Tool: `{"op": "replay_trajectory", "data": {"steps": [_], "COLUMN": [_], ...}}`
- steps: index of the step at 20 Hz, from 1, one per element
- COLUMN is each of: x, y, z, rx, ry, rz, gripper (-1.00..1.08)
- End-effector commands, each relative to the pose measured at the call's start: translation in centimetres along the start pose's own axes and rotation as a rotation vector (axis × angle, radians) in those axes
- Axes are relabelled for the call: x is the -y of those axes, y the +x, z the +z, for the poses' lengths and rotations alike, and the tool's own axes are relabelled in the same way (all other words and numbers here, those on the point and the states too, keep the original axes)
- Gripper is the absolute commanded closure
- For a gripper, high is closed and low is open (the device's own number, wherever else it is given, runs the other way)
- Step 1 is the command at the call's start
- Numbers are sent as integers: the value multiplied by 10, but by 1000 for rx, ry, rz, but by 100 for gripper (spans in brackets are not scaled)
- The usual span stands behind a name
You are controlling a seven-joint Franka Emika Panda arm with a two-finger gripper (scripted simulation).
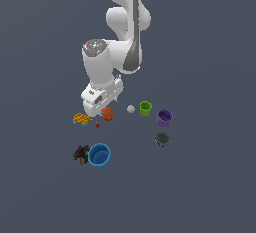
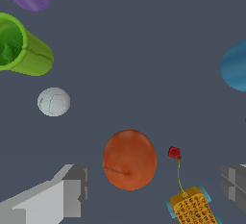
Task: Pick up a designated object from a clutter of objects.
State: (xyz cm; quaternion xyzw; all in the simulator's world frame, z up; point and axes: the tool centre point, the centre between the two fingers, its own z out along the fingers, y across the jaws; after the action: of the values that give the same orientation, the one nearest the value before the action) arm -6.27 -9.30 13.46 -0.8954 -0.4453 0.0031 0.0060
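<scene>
While spread wide, jaws straddle the orange-red ball (image 2: 129, 159) untouched.

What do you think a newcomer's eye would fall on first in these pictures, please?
Probably the big white arm reaching down from the top of the exterior view, its gripper low beside the orange-red ball. In the wrist view that ball sits between the two open fingers. Next come the bright cups on the grey floor: blue cup nearest, green cup and purple cup toward the exterior view's right.
</scene>
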Motion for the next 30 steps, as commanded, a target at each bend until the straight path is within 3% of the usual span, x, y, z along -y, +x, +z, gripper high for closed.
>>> {"op": "replay_trajectory", "data": {"steps": [1,14,30], "x": [2,11,12], "y": [-6,-27,-30], "z": [8,34,54], "rx": [0,1,2], "ry": [-3,-12,-13], "rz": [-56,-248,-272], "gripper": [-92,-92,-92]}}
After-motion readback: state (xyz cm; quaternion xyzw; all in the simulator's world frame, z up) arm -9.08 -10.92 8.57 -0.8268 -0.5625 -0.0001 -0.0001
